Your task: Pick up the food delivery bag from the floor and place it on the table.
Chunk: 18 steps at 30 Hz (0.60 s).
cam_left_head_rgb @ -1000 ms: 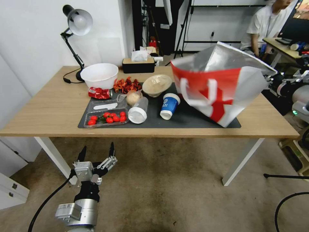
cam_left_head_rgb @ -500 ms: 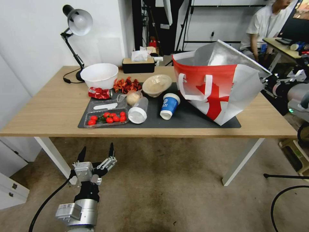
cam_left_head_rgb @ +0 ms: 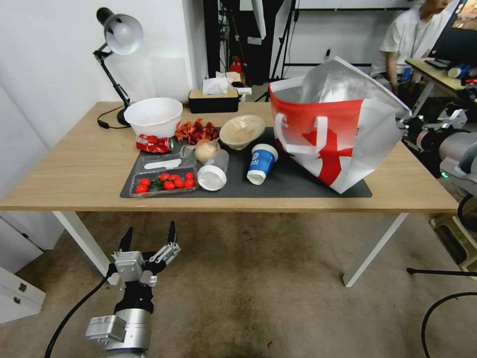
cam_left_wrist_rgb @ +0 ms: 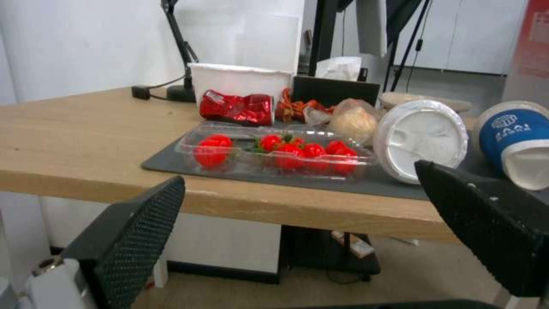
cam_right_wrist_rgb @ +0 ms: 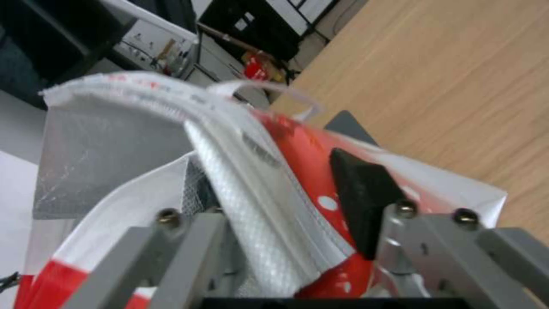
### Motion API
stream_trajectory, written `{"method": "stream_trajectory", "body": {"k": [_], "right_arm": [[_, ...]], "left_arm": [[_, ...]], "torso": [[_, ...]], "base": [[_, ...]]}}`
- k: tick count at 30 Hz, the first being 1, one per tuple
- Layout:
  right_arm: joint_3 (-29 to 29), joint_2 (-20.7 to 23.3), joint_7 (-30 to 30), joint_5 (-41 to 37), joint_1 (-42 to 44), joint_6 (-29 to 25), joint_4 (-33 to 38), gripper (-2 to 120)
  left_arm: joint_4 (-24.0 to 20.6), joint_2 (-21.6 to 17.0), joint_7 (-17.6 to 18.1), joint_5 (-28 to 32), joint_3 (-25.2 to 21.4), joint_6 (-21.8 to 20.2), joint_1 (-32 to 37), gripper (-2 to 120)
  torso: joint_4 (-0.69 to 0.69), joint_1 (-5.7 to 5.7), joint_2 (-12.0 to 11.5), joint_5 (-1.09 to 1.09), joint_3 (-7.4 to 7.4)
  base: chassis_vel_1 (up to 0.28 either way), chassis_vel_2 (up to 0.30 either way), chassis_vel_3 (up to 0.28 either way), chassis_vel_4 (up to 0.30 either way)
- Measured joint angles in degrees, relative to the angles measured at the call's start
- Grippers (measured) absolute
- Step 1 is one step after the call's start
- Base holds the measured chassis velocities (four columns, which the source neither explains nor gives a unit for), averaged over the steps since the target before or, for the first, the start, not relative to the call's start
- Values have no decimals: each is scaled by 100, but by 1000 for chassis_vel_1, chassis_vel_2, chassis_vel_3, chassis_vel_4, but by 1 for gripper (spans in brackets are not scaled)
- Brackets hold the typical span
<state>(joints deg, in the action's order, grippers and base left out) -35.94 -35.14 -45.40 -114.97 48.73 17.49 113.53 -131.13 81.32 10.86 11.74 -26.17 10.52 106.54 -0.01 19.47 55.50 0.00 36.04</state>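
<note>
Silver-grey left arm, black cable — black dimpled pads, grey screwed linkages.

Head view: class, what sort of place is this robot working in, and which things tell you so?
Probably an indoor lab or studio used as a mock dining setup. Clues: tripod stands against the back wall, a desk with a monitor beside it, and a wooden table staged with a desk lamp and food items.

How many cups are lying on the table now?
2. A clear cup with a white lid lies on the dark mat; a blue paper cup lies beside it, nearer the food delivery bag.
</note>
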Motion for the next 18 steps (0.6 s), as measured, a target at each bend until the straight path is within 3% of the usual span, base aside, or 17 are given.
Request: {"method": "stream_trajectory", "body": {"k": [13, 18], "right_arm": [[66, 51, 478, 248, -40, -98, 27, 83], [60, 79, 622, 351, 18, -98, 33, 96]], "left_arm": [[-36, 13, 10, -11, -12, 33, 31, 100], [-37, 18, 23, -21, -10, 39, 39, 100]], "torso": [[0, 0, 0, -1, 0], [0, 0, 0, 0, 0]], "base": [[0, 0, 0, 0], [0, 0, 0, 0]]}}
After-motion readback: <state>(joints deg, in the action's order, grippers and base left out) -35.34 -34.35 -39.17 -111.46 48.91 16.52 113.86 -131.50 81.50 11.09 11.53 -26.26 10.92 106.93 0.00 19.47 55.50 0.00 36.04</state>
